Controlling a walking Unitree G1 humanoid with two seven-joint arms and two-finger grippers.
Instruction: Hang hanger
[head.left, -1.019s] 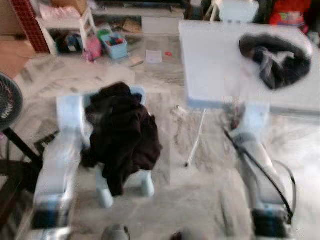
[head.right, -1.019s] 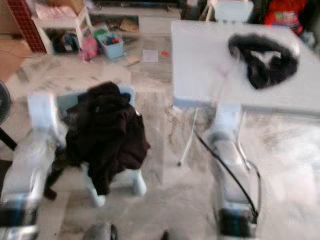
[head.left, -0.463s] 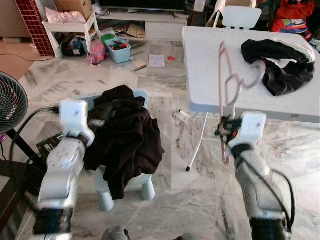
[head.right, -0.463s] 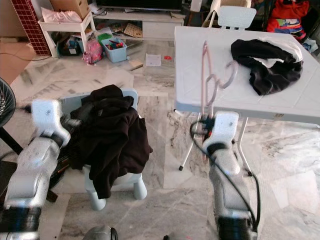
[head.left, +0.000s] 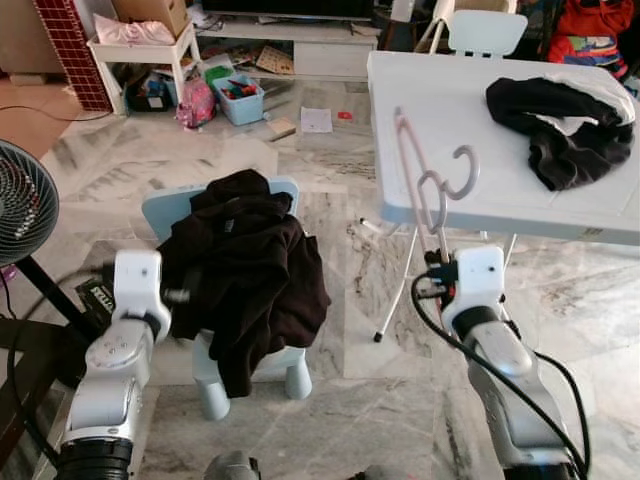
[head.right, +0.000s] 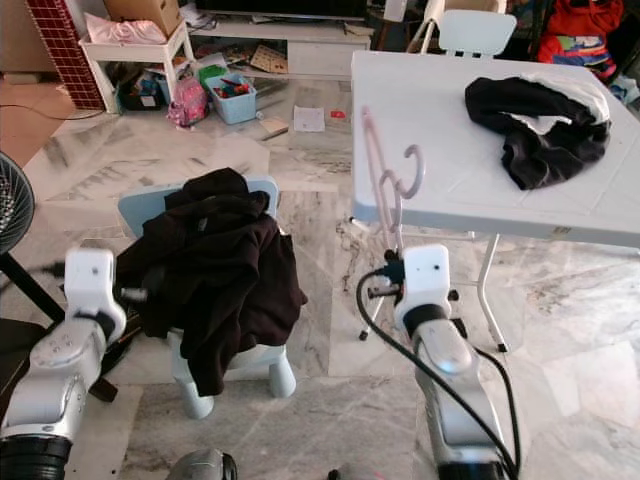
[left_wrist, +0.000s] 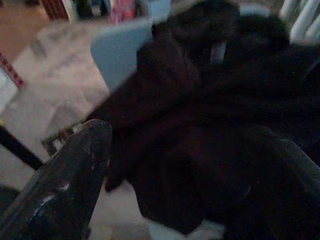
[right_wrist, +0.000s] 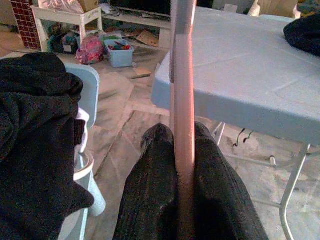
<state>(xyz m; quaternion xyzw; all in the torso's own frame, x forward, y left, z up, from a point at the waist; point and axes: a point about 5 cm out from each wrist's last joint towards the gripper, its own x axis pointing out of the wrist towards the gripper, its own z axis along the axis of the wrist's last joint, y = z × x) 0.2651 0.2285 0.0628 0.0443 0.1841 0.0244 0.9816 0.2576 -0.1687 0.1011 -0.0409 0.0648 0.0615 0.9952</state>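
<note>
A pink hanger (head.left: 425, 185) stands nearly upright, hook to the right, before the front edge of a white folding table (head.left: 440, 110). My right gripper (head.left: 437, 282) is shut on its lower bar; in the right wrist view both fingers (right_wrist: 150, 190) clamp the pink bar (right_wrist: 182, 75). A dark garment (head.left: 250, 260) is draped over a small light-blue chair (head.left: 165, 205). My left gripper (head.left: 180, 295) is at the garment's left side. It is open, and its fingers (left_wrist: 65, 185) frame the dark cloth (left_wrist: 190, 130) in the left wrist view.
Another black garment (head.left: 560, 120) lies on the table's far right. A standing fan (head.left: 20, 215) is at my left. A white shelf unit (head.left: 140, 50), a blue bin (head.left: 240, 95) and papers clutter the floor behind. A white chair (head.left: 485, 30) stands beyond the table.
The blur has cleared. Both arms have lowered and drawn in. The hanger has come down with the right gripper and leans more to the left.
</note>
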